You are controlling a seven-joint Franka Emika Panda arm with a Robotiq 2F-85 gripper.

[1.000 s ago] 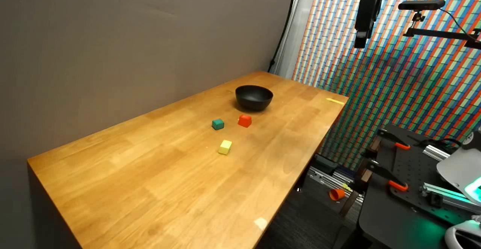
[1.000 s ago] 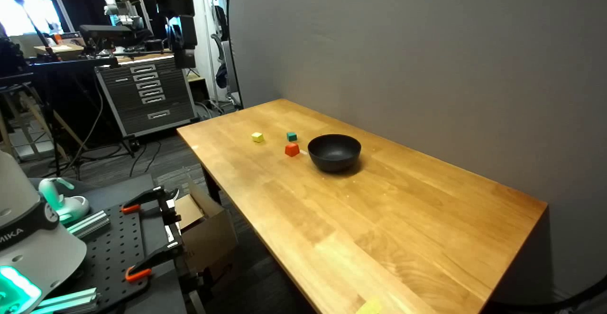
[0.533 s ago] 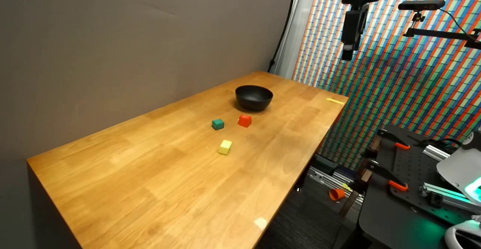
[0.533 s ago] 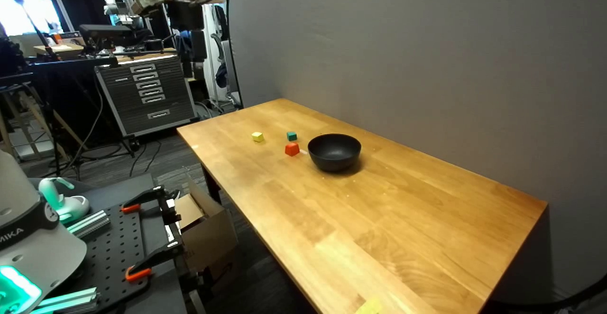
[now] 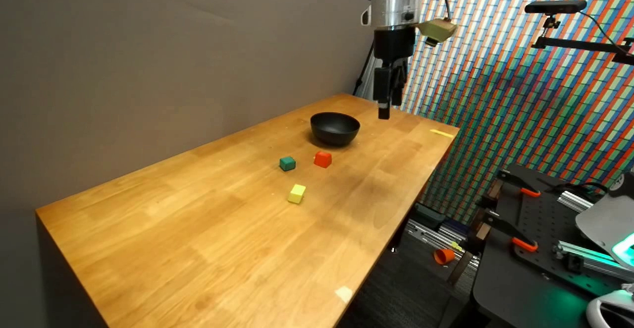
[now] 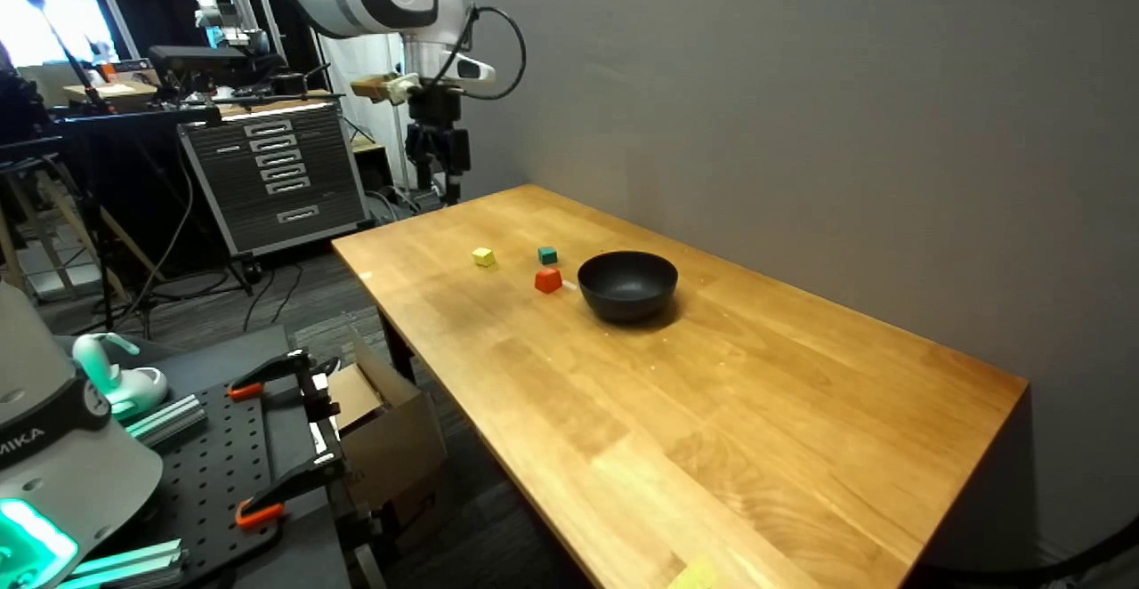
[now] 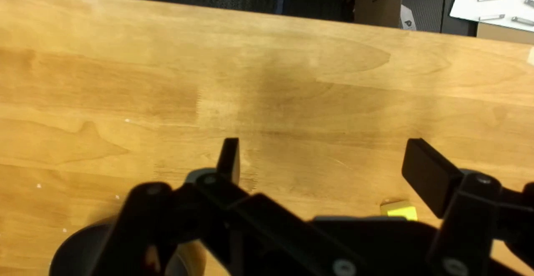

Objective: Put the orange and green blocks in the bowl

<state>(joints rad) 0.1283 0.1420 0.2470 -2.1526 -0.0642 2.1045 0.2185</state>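
The red-orange block (image 5: pixel 323 159) lies on the table beside the black bowl (image 5: pixel 335 132). The green block (image 5: pixel 287 163) lies a little apart from it. In an exterior view the red-orange block (image 6: pixel 548 281), green block (image 6: pixel 547 255) and bowl (image 6: pixel 627 291) also show; nothing is seen in the bowl. My gripper (image 5: pixel 390 107) hangs in the air above the table, apart from blocks and bowl; it also shows in an exterior view (image 6: pixel 438 184). In the wrist view the gripper (image 7: pixel 327 163) is wide open and empty. It partly covers the bowl (image 7: pixel 79 247) and hides the blocks.
A pale yellow cube (image 5: pixel 296 194) lies near the two blocks, also in the wrist view (image 7: pixel 400 211). A grey wall (image 5: pixel 198 70) stands along the table's far side. The table's edge (image 7: pixel 267 13) crosses the top of the wrist view.
My gripper has come lower and in over the table, moving left and down in an exterior view. The blocks and the bowl have not moved.
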